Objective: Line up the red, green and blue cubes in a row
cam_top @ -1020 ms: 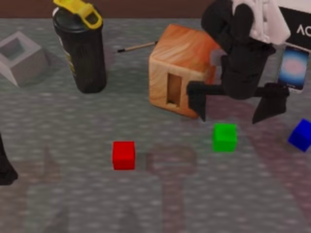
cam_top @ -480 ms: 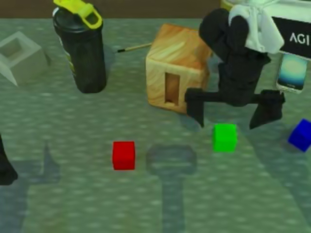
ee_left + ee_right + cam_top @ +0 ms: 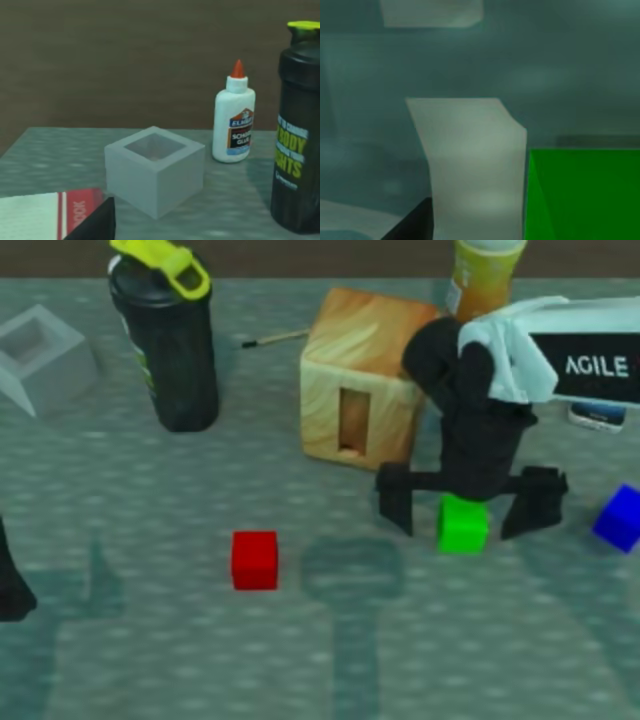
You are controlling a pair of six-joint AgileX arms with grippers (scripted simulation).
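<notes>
Right gripper hangs spread wide astride the green cube, toward the tabletop's right edge.

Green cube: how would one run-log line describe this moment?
right gripper: open, fingers straddling green cube | left arm: parked at table's left edge | red cube, blue cube: untouched

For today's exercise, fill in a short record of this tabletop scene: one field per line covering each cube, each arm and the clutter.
red cube: alone on the table, left of centre
green cube: between the open fingers of the right gripper, not yet gripped
blue cube: at the right edge, apart from the others
left gripper: parked at the left edge
row: not formed yet
clutter: wooden box, black bottle, grey hollow block, glue bottle
</notes>
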